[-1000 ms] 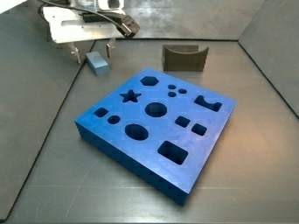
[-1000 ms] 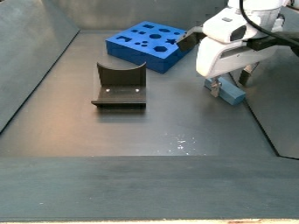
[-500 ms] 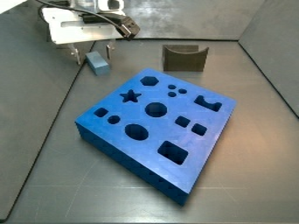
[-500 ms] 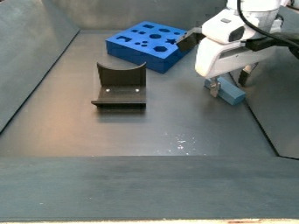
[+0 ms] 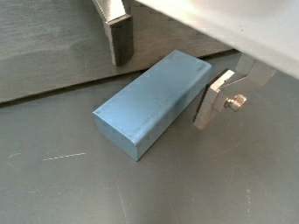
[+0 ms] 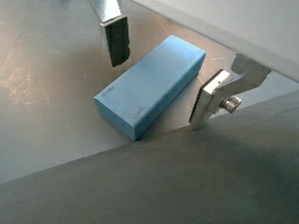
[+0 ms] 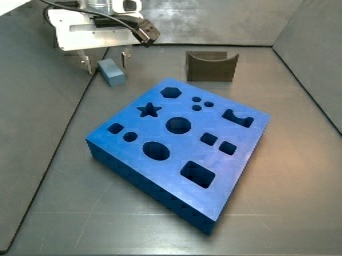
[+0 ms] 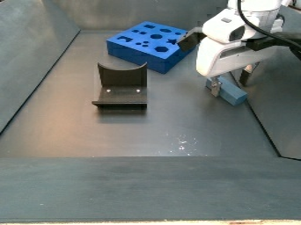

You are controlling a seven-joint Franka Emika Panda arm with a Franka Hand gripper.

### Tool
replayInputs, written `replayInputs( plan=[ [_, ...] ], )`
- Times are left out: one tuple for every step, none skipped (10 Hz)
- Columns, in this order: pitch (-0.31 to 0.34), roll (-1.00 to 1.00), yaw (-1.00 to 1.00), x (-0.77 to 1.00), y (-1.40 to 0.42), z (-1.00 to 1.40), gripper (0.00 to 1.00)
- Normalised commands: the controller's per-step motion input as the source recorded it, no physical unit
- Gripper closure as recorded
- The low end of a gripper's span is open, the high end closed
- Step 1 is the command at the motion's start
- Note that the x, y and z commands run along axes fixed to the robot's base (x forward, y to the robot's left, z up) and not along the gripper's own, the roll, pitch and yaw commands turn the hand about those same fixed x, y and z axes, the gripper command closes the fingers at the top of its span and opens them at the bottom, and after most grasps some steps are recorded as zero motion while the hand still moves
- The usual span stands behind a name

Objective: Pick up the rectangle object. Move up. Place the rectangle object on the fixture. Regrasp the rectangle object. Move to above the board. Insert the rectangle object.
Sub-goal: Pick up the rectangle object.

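Nothing moved since earlier, gripper (image 5: 163, 68) spread astride rectangle object (image 5: 152, 103) (on floor), fingers (image 6: 114, 39) apart.

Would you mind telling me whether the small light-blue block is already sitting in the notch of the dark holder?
No, the light-blue block lies on the floor between the fingers of the hand, well away from the dark holder.

Robot lab: grey walled test tray (image 8: 47, 105)

No readable text, labels or nos. anywhere: my gripper (image 5: 163, 74), rectangle object (image 5: 152, 105), board (image 7: 181, 135), fixture (image 8: 120, 86) all unmarked.
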Motion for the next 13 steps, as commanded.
replayInputs(
  plan=[
    [0.000, 0.02, 0.03, -0.17, -0.03, -1.00, 0.00],
    [-0.003, 0.08, 0.00, 0.00, -0.05, -0.22, 0.00],
    [0.000, 0.00, -0.01, -0.53, -0.14, -1.00, 0.00],
    [0.000, 0.00, -0.01, -0.46, -0.13, -1.00, 0.00],
    [0.000, 0.00, 0.00, -0.45, -0.13, -1.00, 0.00],
    [0.177, 0.00, 0.00, 0.06, 0.00, 0.00, 0.00],
    [0.000, 0.00, 0.00, 0.00, 0.00, 0.00, 1.00],
    [0.000, 0.00, 0.00, 0.00, 0.00, 0.00, 1.00],
    [0.000, 0.00, 0.00, 0.00, 0.00, 0.00, 1.00],
    [0.000, 0.00, 0.00, 0.00, 0.00, 0.00, 1.00],
    [0.000, 0.00, 0.00, 0.00, 0.00, 0.00, 1.00],
    [0.000, 0.00, 0.00, 0.00, 0.00, 0.00, 1.00],
    [0.000, 0.00, 0.00, 0.00, 0.00, 0.00, 1.00]
  ],
)
